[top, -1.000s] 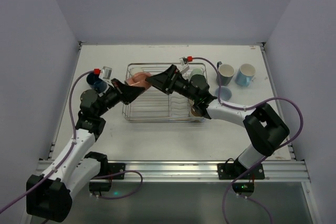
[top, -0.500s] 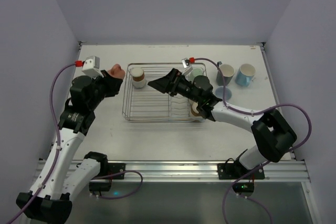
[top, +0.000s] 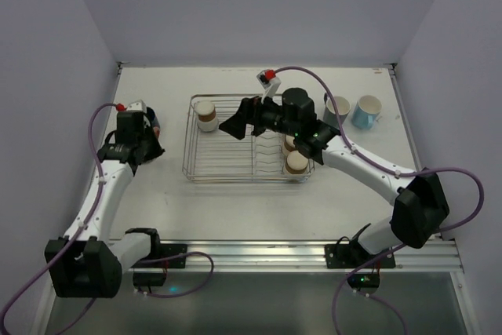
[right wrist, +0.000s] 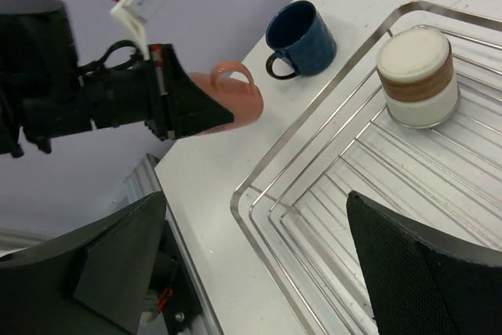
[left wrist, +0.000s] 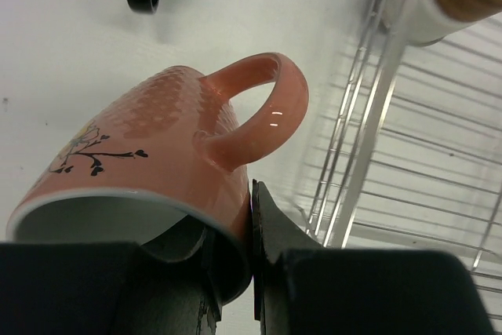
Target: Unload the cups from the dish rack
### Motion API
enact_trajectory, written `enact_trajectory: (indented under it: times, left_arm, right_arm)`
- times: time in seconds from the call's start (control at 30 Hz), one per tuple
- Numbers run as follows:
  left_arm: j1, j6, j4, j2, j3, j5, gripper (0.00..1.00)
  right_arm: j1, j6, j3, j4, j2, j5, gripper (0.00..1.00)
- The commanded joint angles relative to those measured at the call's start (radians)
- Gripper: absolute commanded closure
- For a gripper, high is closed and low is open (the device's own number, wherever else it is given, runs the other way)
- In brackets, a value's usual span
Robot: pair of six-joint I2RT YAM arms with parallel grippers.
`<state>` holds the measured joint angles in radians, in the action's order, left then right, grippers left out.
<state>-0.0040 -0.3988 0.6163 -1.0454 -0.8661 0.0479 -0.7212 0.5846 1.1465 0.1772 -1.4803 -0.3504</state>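
Note:
My left gripper (left wrist: 235,233) is shut on the rim of a salmon pink cup (left wrist: 157,139). It holds the cup tilted on its side, low over the table and left of the dish rack (left wrist: 369,139). The right wrist view also shows this cup (right wrist: 235,96) next to a navy cup (right wrist: 302,33). In the top view the left gripper (top: 149,147) hides the pink cup. My right gripper (top: 235,125) is open and empty over the rack's (top: 227,169) left half. A brown-and-cream cup (top: 205,115) stands in the rack's back left corner. Two more cups (top: 296,161) stand at its right end.
The navy cup (top: 151,121) stands on the table just behind my left gripper. Two cups (top: 339,107) (top: 366,111) stand on the table right of the rack. A side wall stands close on the left.
My left arm has carried the pink cup away from above the rack, leftward and down beside the navy cup. My right gripper stays over the rack, and its arm still reaches over the rack's right end.

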Motion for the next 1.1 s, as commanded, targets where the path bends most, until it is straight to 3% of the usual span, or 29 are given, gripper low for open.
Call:
enact_trajectory:
  times: [0.0, 0.3, 0.5, 0.6, 0.77, 0.9, 1.07]
  left_arm:
    - [0.004, 0.029, -0.038, -0.063, 0.009, 0.003, 1.0]
    - [0.036, 0.031, -0.05, -0.215, 0.018, 0.112, 0.96]
    - [0.038, 0.043, -0.061, -0.286, -0.01, 0.167, 0.75]
    - [0.039, 0.046, -0.07, -0.286, -0.017, 0.19, 0.58]
    - [0.039, 0.052, -0.078, -0.252, -0.025, 0.191, 0.42]
    - [0.039, 0.051, -0.076, -0.18, -0.042, 0.149, 0.16]
    - [0.039, 0.043, -0.093, -0.05, -0.04, 0.086, 0.09]
  right_arm:
    - [-0.007, -0.143, 0.053, -0.15, -0.002, -0.038, 0.01]
    - [-0.015, -0.172, 0.044, -0.165, 0.006, -0.015, 0.01]
    - [-0.029, -0.204, 0.07, -0.211, -0.029, 0.025, 0.01]
    - [-0.032, -0.215, 0.079, -0.226, -0.044, 0.045, 0.01]
    - [-0.046, -0.238, 0.094, -0.239, -0.063, 0.073, 0.01]
    - [-0.069, -0.275, 0.137, -0.281, -0.106, 0.12, 0.01]
    - [-0.076, -0.311, 0.209, -0.318, -0.172, 0.192, 0.01]
